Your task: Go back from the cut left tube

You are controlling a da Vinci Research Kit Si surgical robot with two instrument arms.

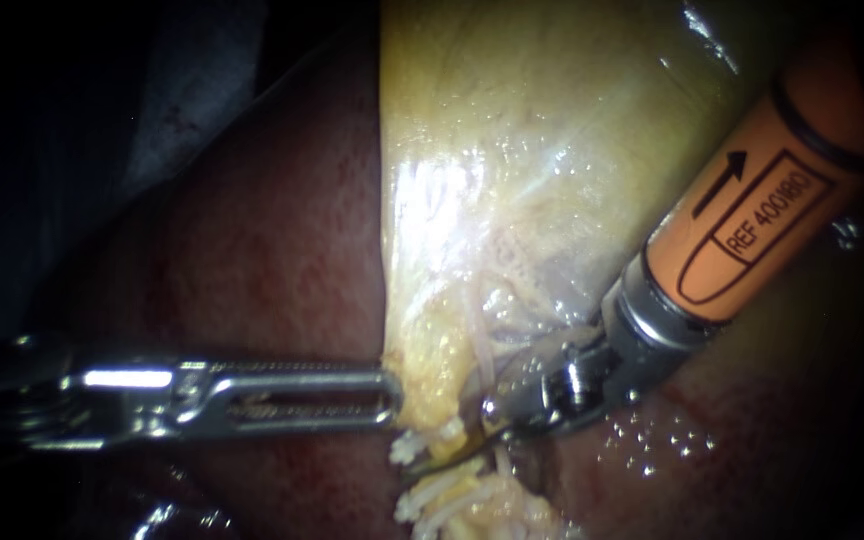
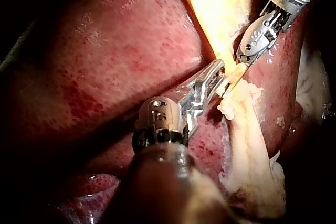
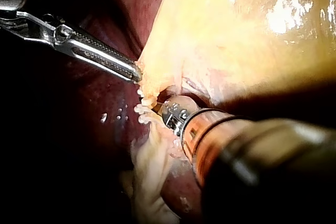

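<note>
Blades parted beside the cut tube

Endoscope view: the cut tube [image 1: 452,498] shows as frayed pale ends just under the lower edge of the gallbladder [image 1: 512,150], one tuft at the edge and a larger one below it, apart. The right instrument [image 1: 467,432] comes in from the upper right on an orange-sleeved shaft. Its tip lies between those ends, with a thin curved blade dropping away from the upper one. A gap shows between the blades and they grip nothing. The left instrument [image 1: 388,398] reaches in level from the left, its slotted jaws pressed together and pinching the gallbladder's edge just above the upper tuft.

The left wrist view shows more of the tube: its lower piece runs on as a long pale strip over the liver [image 2: 105,61], beside the left instrument's jaws. In the right wrist view the right instrument's own shaft hides most of its tip, so the gap cannot be checked there. Dark red liver lies on both sides of the gallbladder.
</note>
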